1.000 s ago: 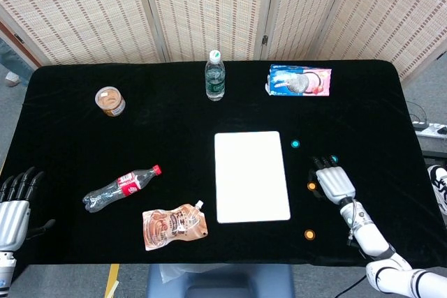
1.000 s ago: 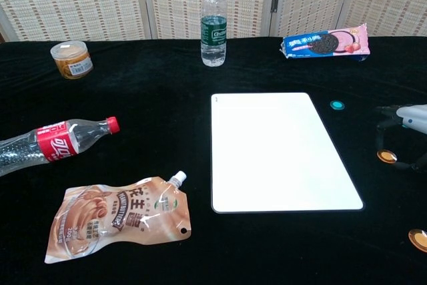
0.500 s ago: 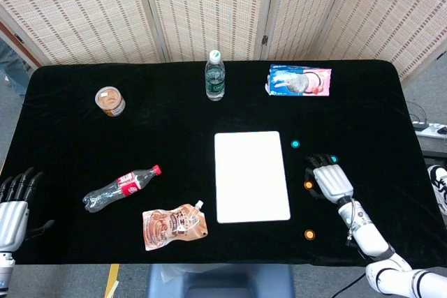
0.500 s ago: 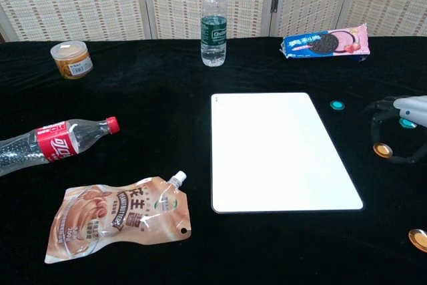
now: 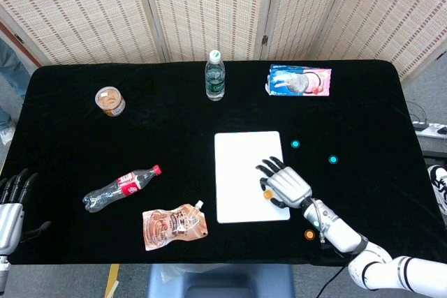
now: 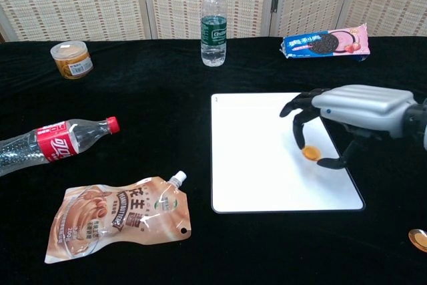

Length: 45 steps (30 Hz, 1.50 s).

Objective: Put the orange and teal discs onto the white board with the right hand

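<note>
The white board lies right of the table's middle. My right hand hovers over its near right part and pinches an orange disc between thumb and a finger, at or just above the board's surface. A second orange disc lies on the black cloth off the board's near right corner. Two teal discs lie right of the board; the chest view hides them behind the hand. My left hand stays at the table's near left edge, fingers apart and holding nothing.
A water bottle and a cookie pack stand at the back. A small jar sits at back left. A cola bottle and a brown pouch lie left of the board.
My right hand has moved left from the cloth beside the board to above the board, bringing one orange disc along. The teal disc by its fingertips now shows fully.
</note>
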Each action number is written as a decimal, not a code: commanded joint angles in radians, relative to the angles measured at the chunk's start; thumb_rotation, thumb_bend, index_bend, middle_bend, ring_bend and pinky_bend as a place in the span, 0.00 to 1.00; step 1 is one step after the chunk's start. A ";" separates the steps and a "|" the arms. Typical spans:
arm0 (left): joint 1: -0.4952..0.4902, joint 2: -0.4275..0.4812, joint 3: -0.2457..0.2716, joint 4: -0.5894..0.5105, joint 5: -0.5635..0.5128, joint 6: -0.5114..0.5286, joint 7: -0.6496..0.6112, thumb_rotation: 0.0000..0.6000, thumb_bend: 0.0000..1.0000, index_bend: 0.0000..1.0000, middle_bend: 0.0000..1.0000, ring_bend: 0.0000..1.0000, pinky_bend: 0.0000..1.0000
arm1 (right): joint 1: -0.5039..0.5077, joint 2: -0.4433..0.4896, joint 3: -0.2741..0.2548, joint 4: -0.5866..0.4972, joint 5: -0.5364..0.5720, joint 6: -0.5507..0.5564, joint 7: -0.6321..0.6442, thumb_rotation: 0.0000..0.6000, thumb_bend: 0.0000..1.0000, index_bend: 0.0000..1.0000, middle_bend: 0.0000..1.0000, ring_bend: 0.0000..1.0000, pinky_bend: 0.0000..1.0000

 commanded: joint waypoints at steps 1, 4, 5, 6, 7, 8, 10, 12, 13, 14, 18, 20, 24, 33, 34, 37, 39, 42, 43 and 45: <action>0.004 0.002 0.002 0.001 -0.002 0.002 -0.003 1.00 0.16 0.00 0.00 0.00 0.00 | 0.030 -0.038 -0.004 0.003 0.007 -0.034 -0.041 1.00 0.38 0.54 0.15 0.04 0.00; 0.009 0.003 0.003 0.004 -0.002 0.006 -0.008 1.00 0.16 0.00 0.00 0.00 0.00 | 0.046 -0.062 -0.007 0.008 0.016 -0.045 -0.068 1.00 0.38 0.54 0.15 0.04 0.00; 0.010 0.002 0.004 0.006 -0.003 0.007 -0.010 1.00 0.16 0.00 0.00 0.00 0.00 | 0.051 -0.069 -0.008 0.011 0.019 -0.046 -0.079 1.00 0.38 0.54 0.15 0.04 0.00; 0.011 0.001 0.004 0.008 -0.003 0.006 -0.011 1.00 0.16 0.00 0.00 0.00 0.00 | 0.054 -0.074 -0.009 0.014 0.021 -0.046 -0.088 1.00 0.38 0.53 0.14 0.04 0.00; 0.011 0.001 0.004 0.009 -0.004 0.006 -0.012 1.00 0.16 0.00 0.00 0.00 0.00 | 0.056 -0.078 -0.010 0.016 0.022 -0.045 -0.095 1.00 0.38 0.52 0.14 0.03 0.00; 0.011 -0.001 0.004 0.011 -0.004 0.004 -0.014 1.00 0.16 0.00 0.00 0.00 0.00 | 0.058 -0.083 -0.011 0.020 0.024 -0.042 -0.102 1.00 0.38 0.49 0.13 0.03 0.00; 0.011 -0.002 0.005 0.012 -0.004 0.003 -0.014 1.00 0.16 0.00 0.00 0.00 0.00 | 0.061 -0.086 -0.014 0.022 0.028 -0.041 -0.109 1.00 0.38 0.42 0.12 0.02 0.00; 0.011 -0.003 0.005 0.013 -0.001 0.004 -0.015 1.00 0.16 0.00 0.00 0.00 0.00 | 0.059 -0.084 -0.018 0.015 0.023 -0.029 -0.102 1.00 0.38 0.30 0.10 0.01 0.00; 0.012 -0.002 0.005 0.014 0.000 0.004 -0.015 1.00 0.16 0.00 0.00 0.00 0.00 | 0.055 -0.080 -0.021 0.011 0.016 -0.018 -0.095 1.00 0.38 0.24 0.10 0.01 0.00; 0.012 -0.002 0.004 0.013 0.001 0.006 -0.016 1.00 0.16 0.00 0.00 0.00 0.00 | 0.050 -0.075 -0.025 0.007 0.005 -0.005 -0.085 1.00 0.38 0.20 0.10 0.01 0.00; 0.012 0.003 0.003 0.009 0.005 0.010 -0.015 1.00 0.16 0.00 0.00 0.00 0.00 | 0.003 -0.022 -0.061 -0.014 -0.065 0.089 -0.020 1.00 0.38 0.19 0.10 0.02 0.00; 0.011 0.004 0.002 0.005 0.008 0.009 -0.013 1.00 0.16 0.00 0.00 0.00 0.00 | -0.031 0.017 -0.089 -0.022 -0.104 0.145 0.027 1.00 0.38 0.21 0.11 0.03 0.00; 0.005 0.008 0.000 -0.008 0.014 0.006 -0.004 1.00 0.16 0.00 0.00 0.00 0.00 | -0.091 0.085 -0.143 -0.025 -0.161 0.232 0.110 1.00 0.38 0.33 0.12 0.03 0.00; -0.015 0.023 -0.009 -0.056 0.029 -0.003 0.035 1.00 0.16 0.00 0.00 0.00 0.00 | -0.207 0.173 -0.278 0.053 -0.316 0.385 0.246 1.00 0.38 0.37 0.14 0.04 0.00; -0.016 0.025 -0.009 -0.061 0.031 -0.003 0.038 1.00 0.16 0.00 0.00 0.00 0.00 | -0.217 0.172 -0.287 0.063 -0.324 0.393 0.252 1.00 0.38 0.37 0.14 0.04 0.00; -0.018 0.027 -0.008 -0.071 0.033 -0.005 0.046 1.00 0.16 0.00 0.00 0.00 0.00 | -0.244 0.157 -0.308 0.104 -0.339 0.408 0.266 1.00 0.38 0.37 0.14 0.04 0.00; -0.019 0.029 -0.007 -0.075 0.033 -0.007 0.049 1.00 0.16 0.00 0.00 0.00 0.00 | -0.261 0.140 -0.315 0.133 -0.340 0.411 0.275 1.00 0.38 0.37 0.14 0.04 0.00; -0.020 0.030 -0.005 -0.076 0.034 -0.009 0.051 1.00 0.16 0.00 0.00 0.00 0.00 | -0.282 0.112 -0.322 0.176 -0.346 0.421 0.279 1.00 0.38 0.37 0.14 0.04 0.00; -0.019 0.031 -0.005 -0.076 0.034 -0.009 0.050 1.00 0.16 0.00 0.00 0.00 0.00 | -0.289 0.103 -0.323 0.189 -0.351 0.426 0.279 1.00 0.38 0.37 0.14 0.04 0.00; -0.019 0.031 -0.004 -0.074 0.033 -0.009 0.046 1.00 0.16 0.00 0.00 0.00 0.00 | -0.299 0.085 -0.327 0.213 -0.361 0.433 0.282 1.00 0.38 0.37 0.14 0.04 0.00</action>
